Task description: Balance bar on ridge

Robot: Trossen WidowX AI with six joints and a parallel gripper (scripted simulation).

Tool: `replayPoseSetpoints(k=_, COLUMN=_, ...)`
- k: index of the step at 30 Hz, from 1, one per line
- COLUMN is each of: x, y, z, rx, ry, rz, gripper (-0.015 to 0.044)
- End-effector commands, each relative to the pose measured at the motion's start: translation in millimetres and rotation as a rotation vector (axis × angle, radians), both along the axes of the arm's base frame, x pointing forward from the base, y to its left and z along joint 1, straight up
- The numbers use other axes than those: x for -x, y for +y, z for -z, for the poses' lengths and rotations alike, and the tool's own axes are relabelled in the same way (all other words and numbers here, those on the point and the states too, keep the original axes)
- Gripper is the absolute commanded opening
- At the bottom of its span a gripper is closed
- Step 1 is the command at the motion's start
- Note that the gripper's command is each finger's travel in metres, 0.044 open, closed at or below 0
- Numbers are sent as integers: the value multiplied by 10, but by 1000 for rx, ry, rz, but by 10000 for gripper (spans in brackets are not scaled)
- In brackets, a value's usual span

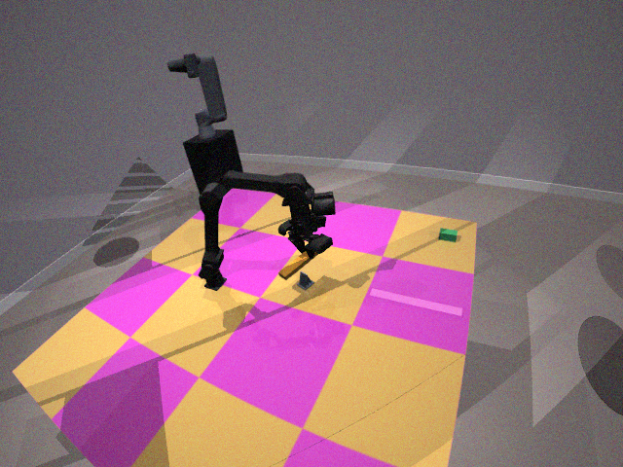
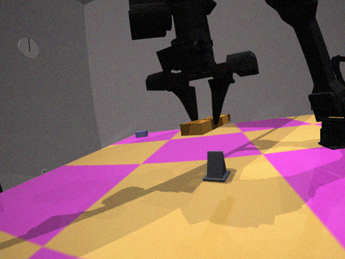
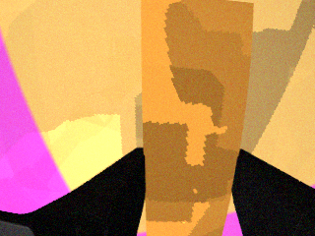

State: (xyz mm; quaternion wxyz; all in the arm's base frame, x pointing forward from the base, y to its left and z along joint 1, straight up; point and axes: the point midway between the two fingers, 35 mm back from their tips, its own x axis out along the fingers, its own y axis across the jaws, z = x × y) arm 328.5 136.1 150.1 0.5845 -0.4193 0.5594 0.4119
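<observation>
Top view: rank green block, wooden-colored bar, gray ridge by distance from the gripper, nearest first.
1. Bar: between the fingers of the gripper.
2. Gray ridge: just below the gripper in the picture.
3. Green block: far off, picture right.
</observation>
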Motion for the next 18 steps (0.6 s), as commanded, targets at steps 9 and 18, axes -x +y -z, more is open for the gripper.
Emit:
replayPoseSetpoints(k=9, x=-2, y=16, z=194, rx=0, ry=4, rz=4, gripper=0)
replayPoseSetpoints(k=18, x=-1, y=8, z=340, rx=0, ry=4, rz=4, gripper=0)
